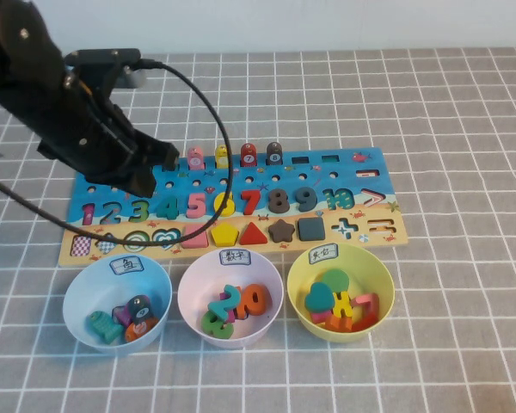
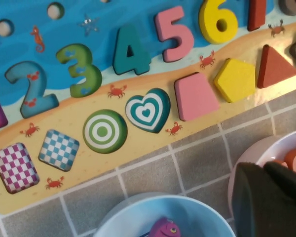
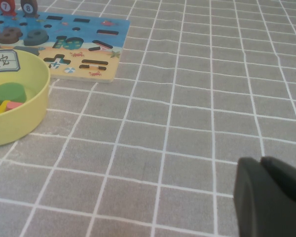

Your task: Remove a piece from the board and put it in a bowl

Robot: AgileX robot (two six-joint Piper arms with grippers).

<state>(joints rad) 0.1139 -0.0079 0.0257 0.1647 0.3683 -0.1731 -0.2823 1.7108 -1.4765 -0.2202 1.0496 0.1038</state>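
The board (image 1: 353, 185) lies across the middle of the table, also in the left wrist view (image 2: 138, 143). My left gripper (image 1: 163, 163) hovers over its back left part, fingers together with nothing showing between them (image 2: 263, 166). Pink (image 1: 195, 157), yellow (image 1: 222, 156), red (image 1: 248, 155) and dark (image 1: 274, 153) fish pegs stand in the back row. No green fish piece shows; the arm hides the pegs' left end. The pale blue bowl (image 1: 77, 292) sits in front of the board's left end and holds teal, purple, dark and orange pegs. My right gripper (image 3: 261, 160) is shut over bare cloth right of the board.
A lilac-pink bowl (image 1: 189, 297) with numerals and a yellow-green bowl (image 1: 297, 288) with shapes stand to the right of the blue one. The left arm's cable (image 1: 215, 112) arcs over the board. Grey checked cloth (image 1: 464, 129) covers the table.
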